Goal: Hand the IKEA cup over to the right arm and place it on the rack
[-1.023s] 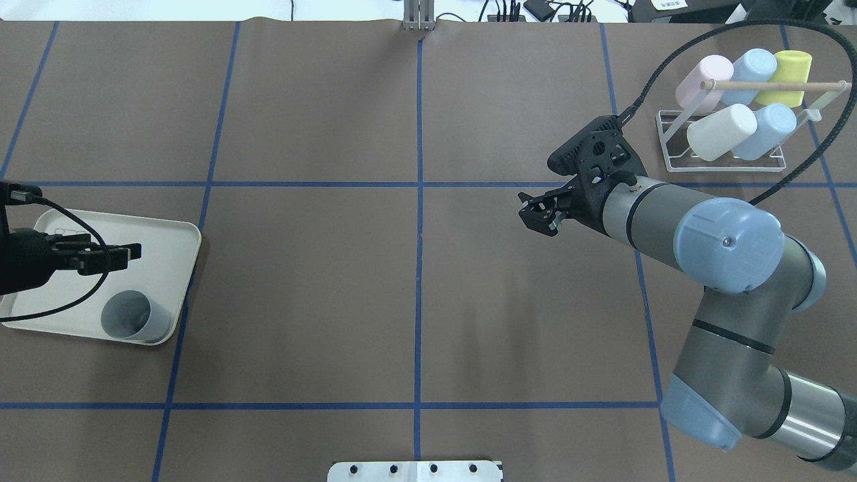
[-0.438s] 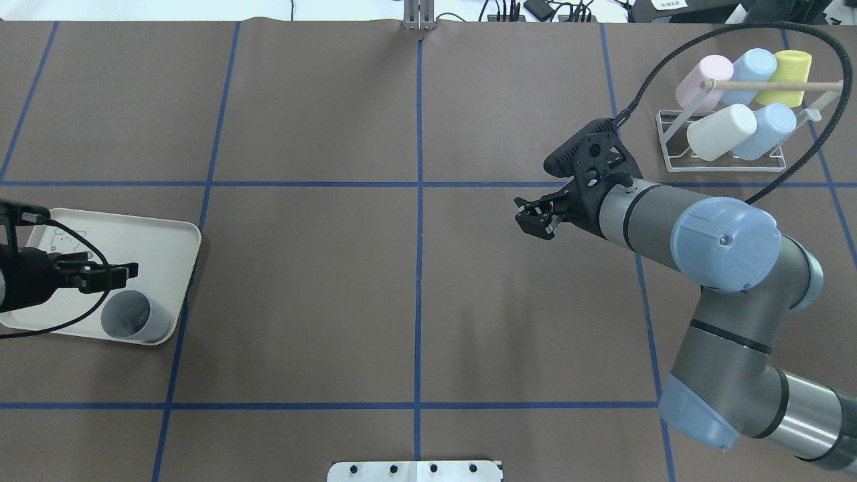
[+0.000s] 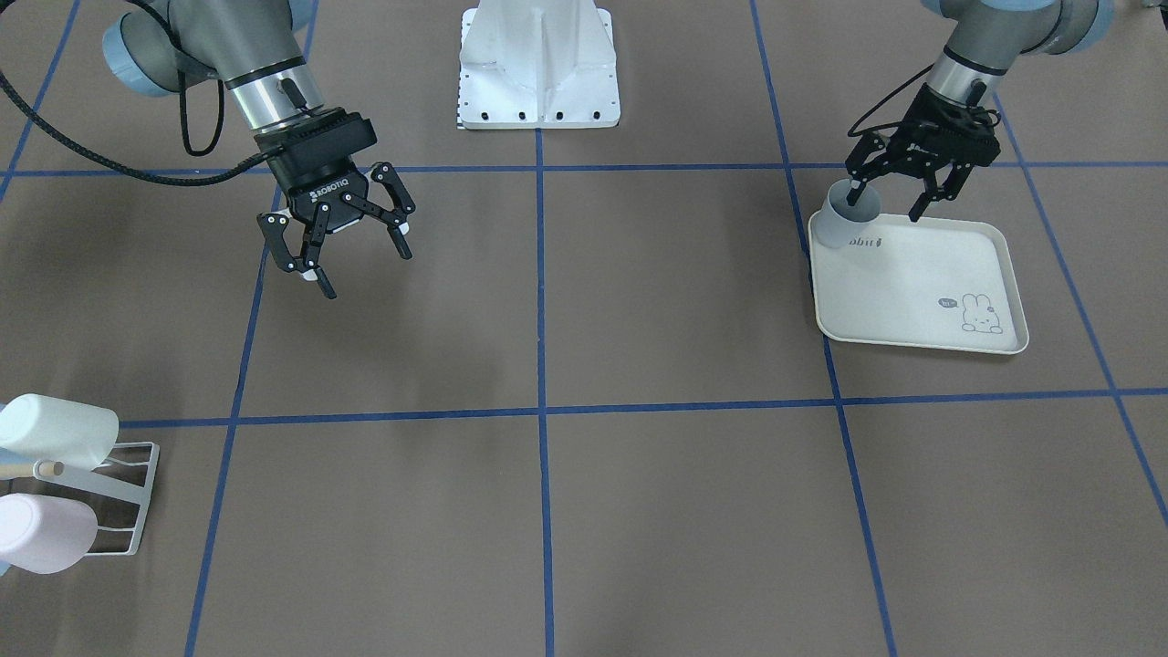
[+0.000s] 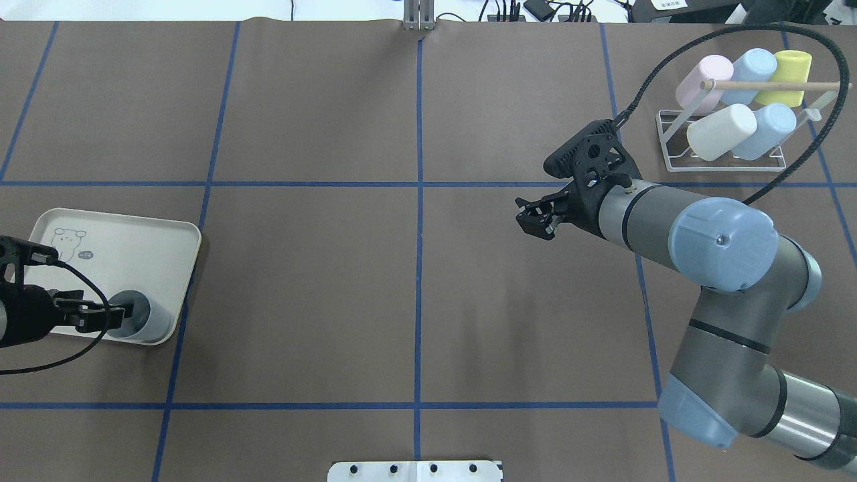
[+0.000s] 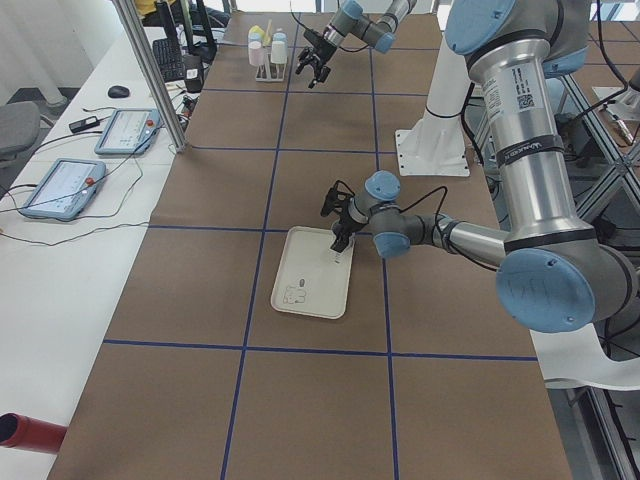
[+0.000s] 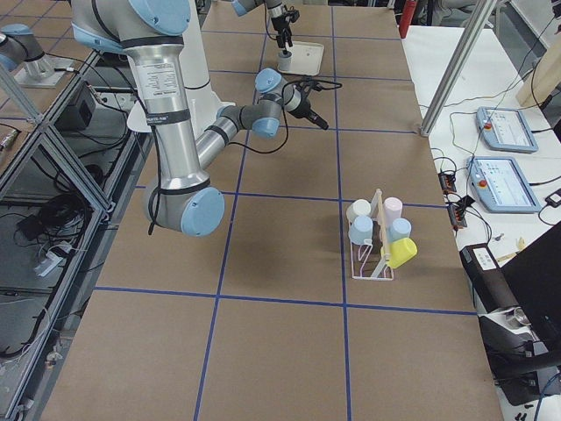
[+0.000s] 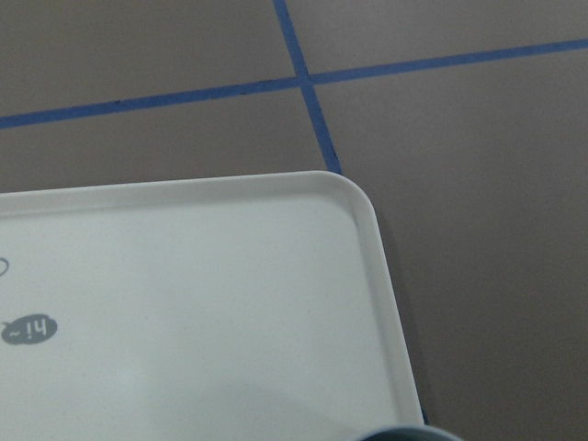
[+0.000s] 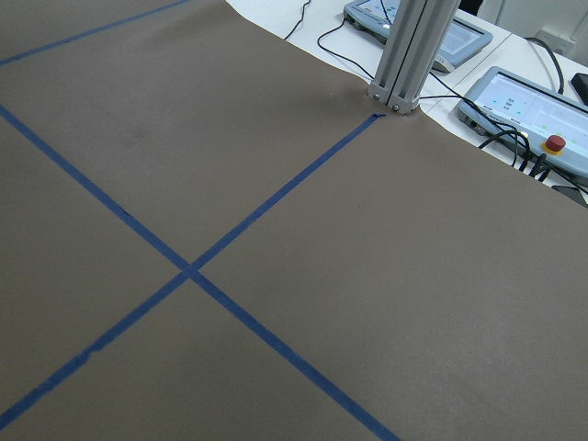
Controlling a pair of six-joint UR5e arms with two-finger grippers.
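— Two claws seen from the front: what is each doing?
— Left claw (image 3: 883, 203) is spread wide astride the wall of the grey cup (image 3: 839, 226), one finger (image 3: 853, 190) dipped into its mouth, the other outside over the tray (image 3: 922, 274); nothing is pinched. Right claw (image 3: 354, 254) hangs splayed and empty above the table (image 3: 639, 301).
— From overhead?
— The cup stands right under the left claw's tip, on a corner of the tray. The rack (image 4: 672, 155), loaded with pastel cups (image 4: 720, 132), sits farther out and rightward of the right claw, well apart.
— Side views?
— Fingers too small to judge; from the right end the cup sits directly below the far claw.
— Wrist cameras?
— Left shows the tray's rounded corner, the cup's rim just at the bottom edge. Right shows brown table and crossing blue tape (image 8: 188, 269), with a metal post and teach pendants beyond.
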